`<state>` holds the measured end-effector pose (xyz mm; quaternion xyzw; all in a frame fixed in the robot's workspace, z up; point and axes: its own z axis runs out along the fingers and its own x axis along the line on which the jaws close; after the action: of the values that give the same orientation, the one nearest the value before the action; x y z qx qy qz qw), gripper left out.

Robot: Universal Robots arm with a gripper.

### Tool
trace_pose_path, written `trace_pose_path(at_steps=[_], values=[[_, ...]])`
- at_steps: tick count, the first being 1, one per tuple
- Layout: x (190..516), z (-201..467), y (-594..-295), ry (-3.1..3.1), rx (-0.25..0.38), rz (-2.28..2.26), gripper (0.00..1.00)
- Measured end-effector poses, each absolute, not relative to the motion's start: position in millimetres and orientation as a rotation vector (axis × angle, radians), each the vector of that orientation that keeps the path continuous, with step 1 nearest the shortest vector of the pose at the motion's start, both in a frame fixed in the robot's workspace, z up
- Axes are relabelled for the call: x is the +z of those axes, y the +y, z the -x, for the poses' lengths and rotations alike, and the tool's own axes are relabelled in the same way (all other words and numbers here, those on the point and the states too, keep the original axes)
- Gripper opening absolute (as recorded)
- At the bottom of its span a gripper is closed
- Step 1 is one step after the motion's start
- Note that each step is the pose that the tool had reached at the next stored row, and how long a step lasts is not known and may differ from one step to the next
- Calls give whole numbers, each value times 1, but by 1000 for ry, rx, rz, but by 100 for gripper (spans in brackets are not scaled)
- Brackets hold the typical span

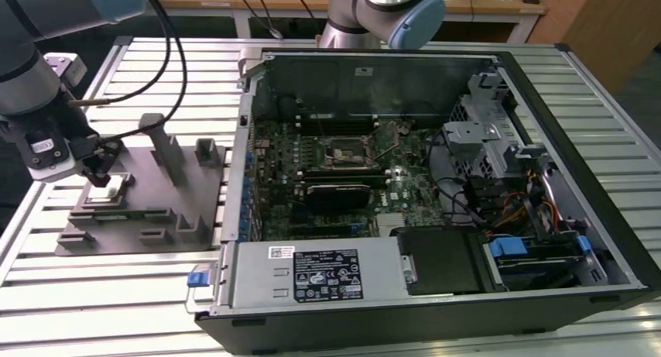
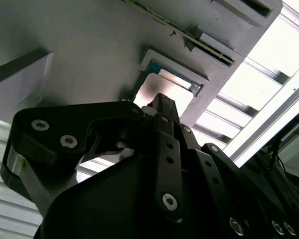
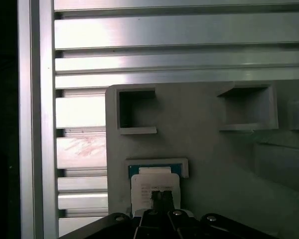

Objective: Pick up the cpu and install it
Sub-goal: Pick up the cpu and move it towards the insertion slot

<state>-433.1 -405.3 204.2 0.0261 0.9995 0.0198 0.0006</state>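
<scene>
On grey tray [image 1: 116, 242], cpu [image 1: 110, 188] under claw [image 1: 101, 174]

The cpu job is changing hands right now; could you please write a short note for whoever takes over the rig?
Gripper: low over the grey tray at the exterior view's left, right at the cpu; it does not grip it, and whether it touches it cannot be told.
Cpu: lying flat in its recess in the tray, not lifted.
Motherboard: inside the open computer case, to the exterior view's right of the tray.
Done: the gripper is at the cpu.
Left: the pick-up and the install.
</scene>
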Motion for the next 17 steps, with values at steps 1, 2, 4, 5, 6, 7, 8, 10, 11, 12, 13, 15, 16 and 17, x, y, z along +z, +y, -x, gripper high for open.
trace_pose_path(at_steps=[1,2,4,5,6,7,8,10,11,12,13,15,16,17], values=[[203,433,-405,3139,62,-82,11],[202,433,-405,3140,61,-82,11],[200,433,-405,3142,59,-82,11],[199,433,-405,3143,58,-82,11],[198,433,-405,3143,57,-82,11],[198,433,-405,3144,57,-82,11],[198,433,-405,3144,57,-82,11],[198,433,-405,3144,56,-82,11],[198,433,-405,3144,56,-82,11],[198,433,-405,3144,56,-82,11],[198,433,-405,3144,56,-82,11],[198,433,-405,3144,56,-82,11],[198,433,-405,3144,56,-82,11],[198,433,-405,3144,56,-82,17]])
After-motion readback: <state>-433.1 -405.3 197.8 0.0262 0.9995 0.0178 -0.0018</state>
